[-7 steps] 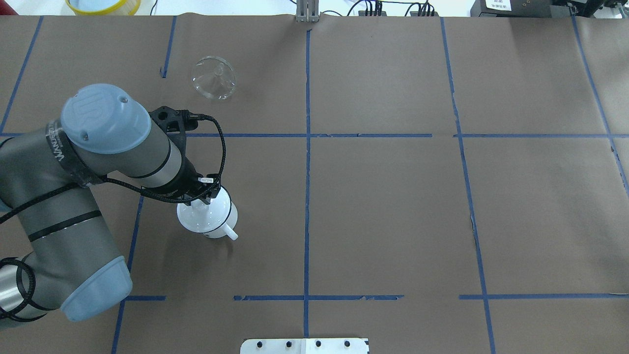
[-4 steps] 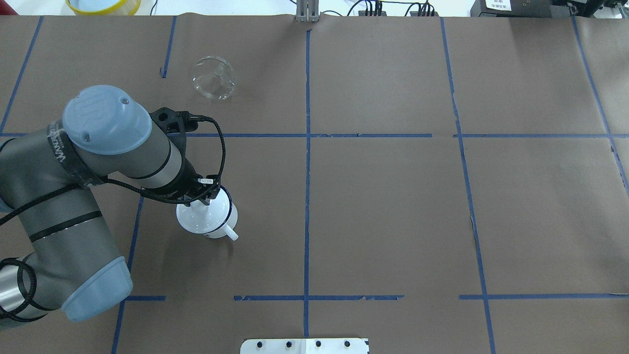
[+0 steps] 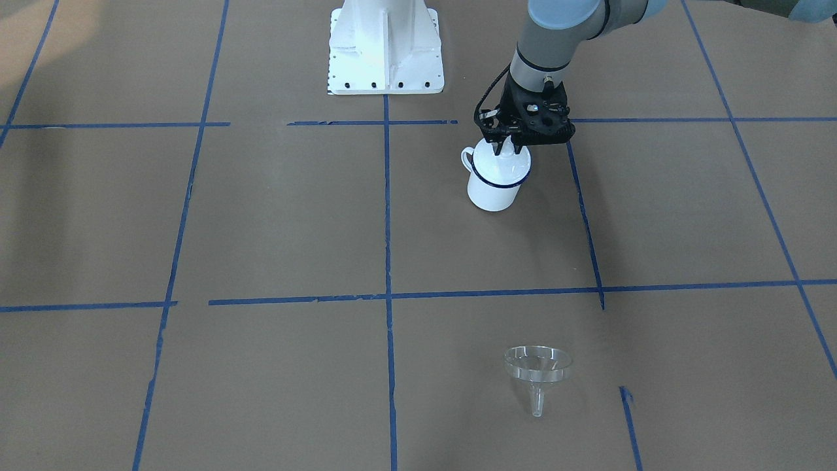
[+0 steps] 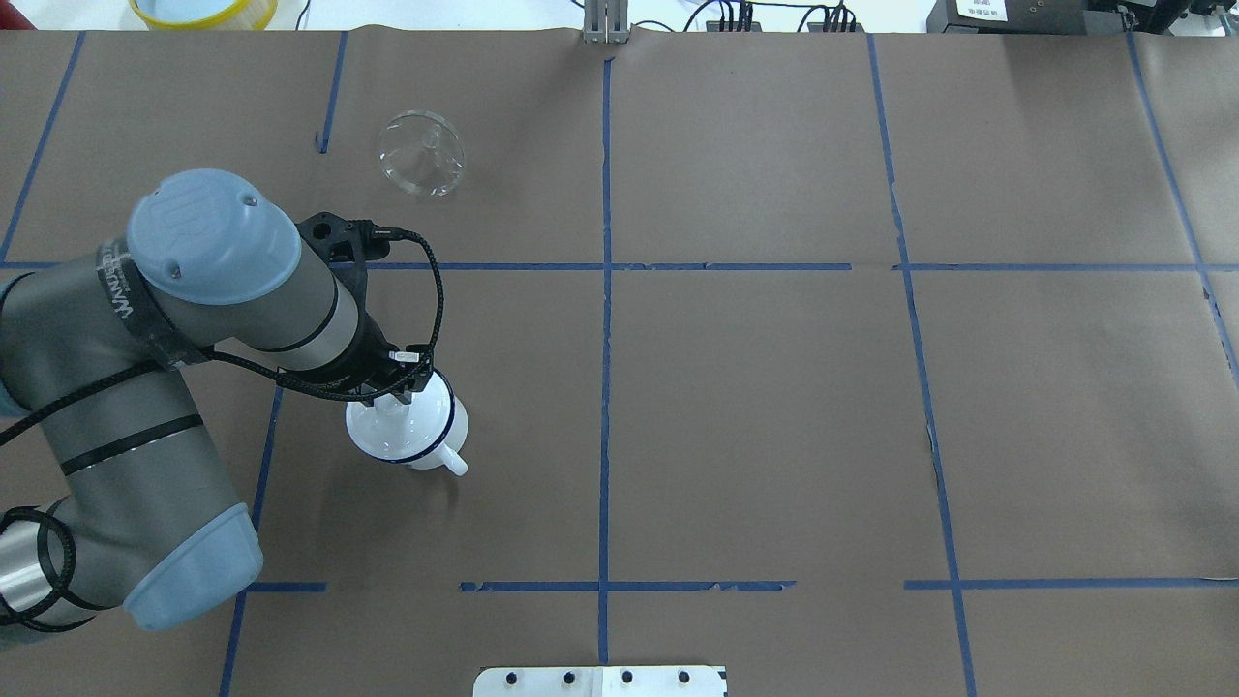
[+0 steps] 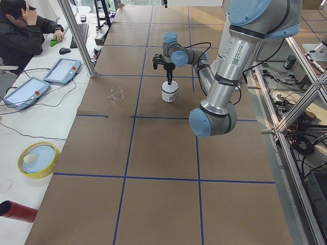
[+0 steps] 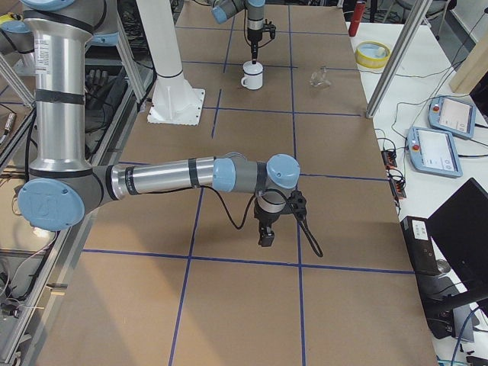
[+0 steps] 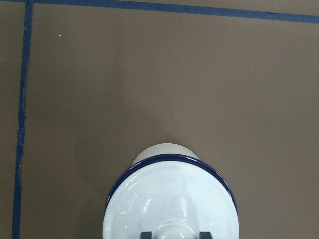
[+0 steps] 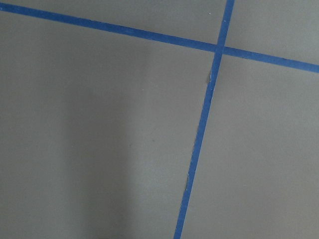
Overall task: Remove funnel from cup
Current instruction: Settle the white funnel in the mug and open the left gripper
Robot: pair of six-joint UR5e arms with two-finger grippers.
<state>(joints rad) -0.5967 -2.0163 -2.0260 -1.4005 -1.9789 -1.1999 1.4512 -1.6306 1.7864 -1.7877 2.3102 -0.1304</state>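
Observation:
The cup (image 4: pixel 416 447) is a white enamel mug with a dark blue rim, standing upright on the left half of the table; it also shows in the front view (image 3: pixel 492 195). A white domed lid (image 7: pixel 169 199) covers it. My left gripper (image 7: pixel 174 235) is straight above the cup, its fingers closed on the lid's knob; it also shows in the front view (image 3: pixel 509 149). The clear funnel (image 4: pixel 421 155) lies on the paper, well apart from the cup, nearer the far edge; the front view (image 3: pixel 537 367) shows it too. My right gripper (image 6: pixel 265 236) hangs over bare paper; I cannot tell its state.
The table is covered in brown paper with blue tape lines. The white robot base (image 3: pixel 386 46) stands at the near edge. A yellow-rimmed bowl (image 4: pixel 203 10) sits beyond the far left corner. An operator (image 5: pixel 20 30) sits at a side desk with tablets.
More of the cup's blue rim now shows below the lid. The funnel has not moved.

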